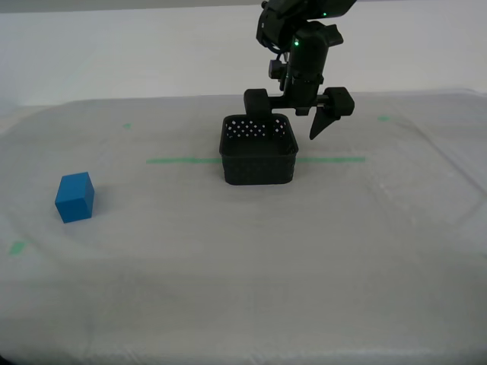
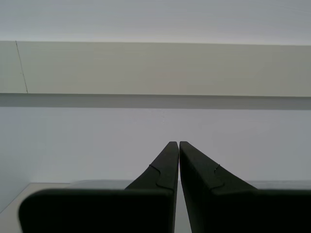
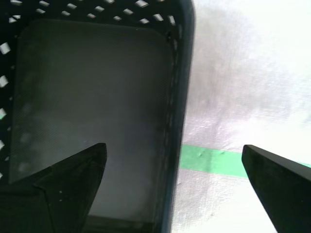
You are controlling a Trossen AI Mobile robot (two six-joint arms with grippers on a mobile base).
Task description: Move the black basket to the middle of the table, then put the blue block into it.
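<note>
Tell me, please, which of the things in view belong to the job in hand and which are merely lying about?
For the job:
- perforated black plastic basket, jaws of my first gripper open astride its wall
- small bright-blue cube, apart on the cloth
- white cloth-covered table

Merely about:
- thin green tape line
- small green marks
- my second gripper, shut, empty

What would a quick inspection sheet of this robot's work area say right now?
Surface: table covered in white cloth, with a green tape line and small green marks.
Job's things: black basket on the tape line, empty; blue block apart from it, toward the exterior view's left.
Clutter: nothing seen.
Grippers: my first gripper open, straddling one basket wall; my second gripper shut, holding nothing, facing a wall.
Cables: nothing seen.
Surroundings: plain pale wall.
</note>
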